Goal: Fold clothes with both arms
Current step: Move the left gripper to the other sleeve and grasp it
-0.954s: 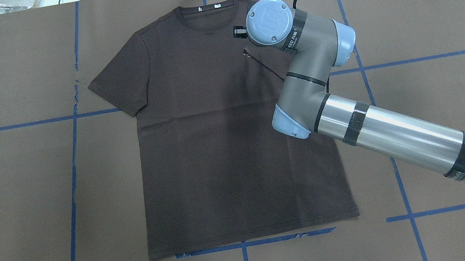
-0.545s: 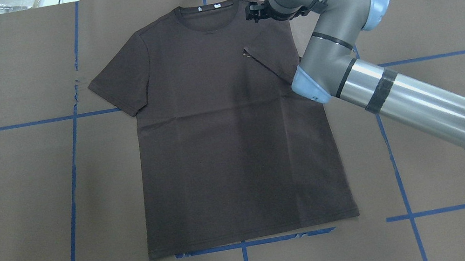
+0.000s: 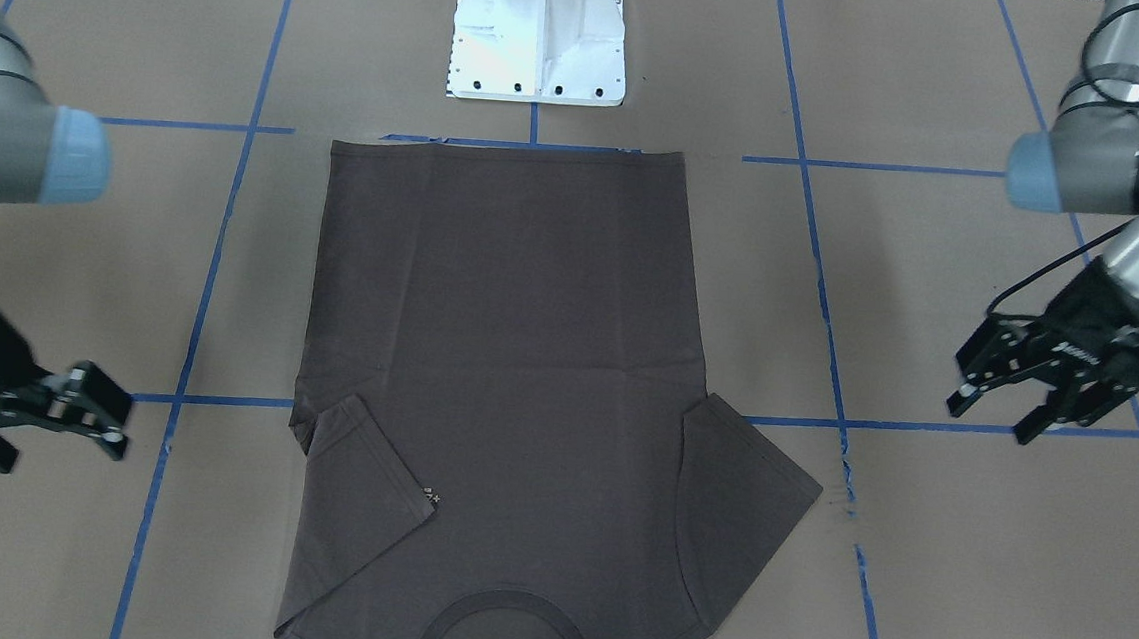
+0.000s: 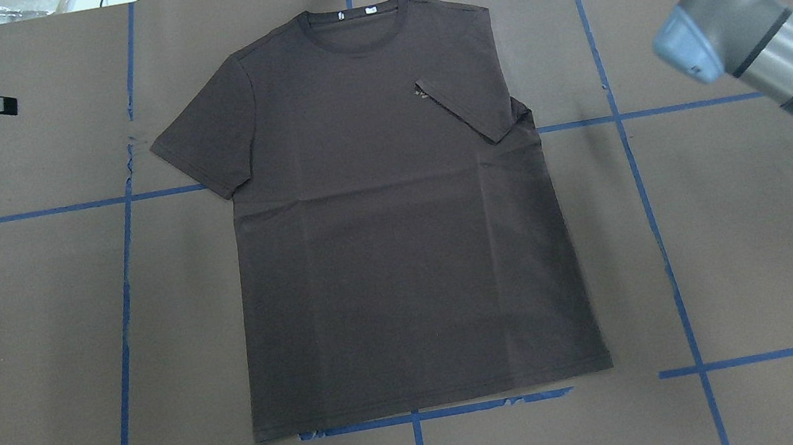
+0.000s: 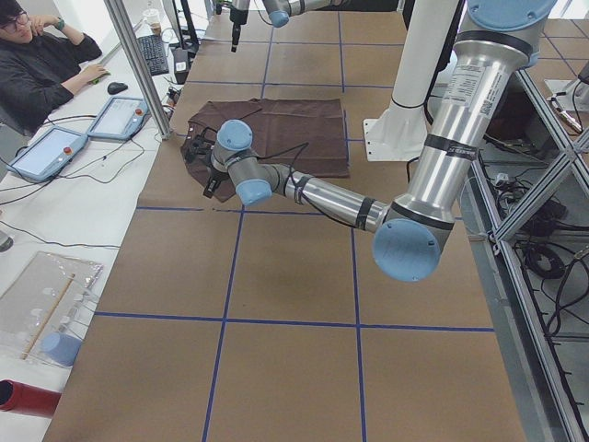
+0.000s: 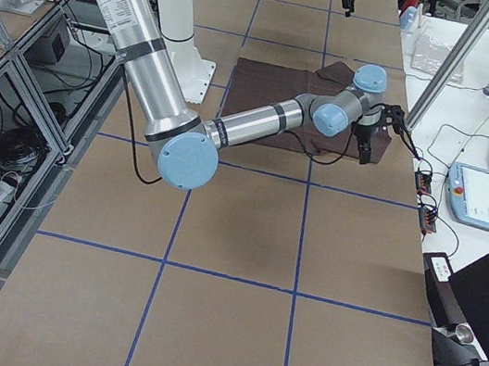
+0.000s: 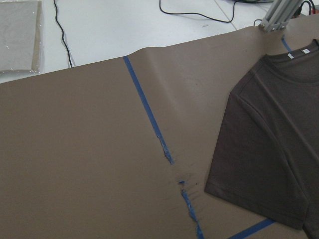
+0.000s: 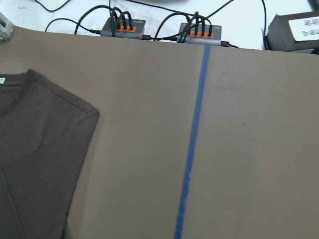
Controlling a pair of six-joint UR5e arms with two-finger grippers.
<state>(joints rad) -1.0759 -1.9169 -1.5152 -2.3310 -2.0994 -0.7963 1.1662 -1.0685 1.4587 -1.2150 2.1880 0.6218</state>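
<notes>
T-shirt (image 4: 402, 254) flat on the brown paper (image 4: 18, 318), roughly centred on the table. Collar (image 4: 355, 24) at the far edge, hem (image 4: 434, 401) toward the white pedestal base (image 3: 539, 37). Front side up, small pale logo (image 4: 419, 94) just visible on the chest.

Right sleeve (image 4: 473, 101) is folded in over the chest, its corner touching the logo. Left sleeve (image 4: 206, 145) lies spread out flat on the paper.

Left gripper (image 3: 999, 410): fingers apart, nothing between them. It sits off the shirt's left side near the far edge, well apart from the spread sleeve. Its wrist cam looks at that sleeve and shoulder, plus a torn stretch of blue tape (image 7: 169, 157).

Right gripper (image 3: 107, 414): also spread, empty. It's out past the right shoulder near the far edge, not touching the fabric. Its wrist cam shows the shoulder corner and a blue tape line.

Body of the shirt is unfolded, a faint crease across mid-chest.

Person (image 5: 37, 64) seated at the desk beyond the table's far edge.
</notes>
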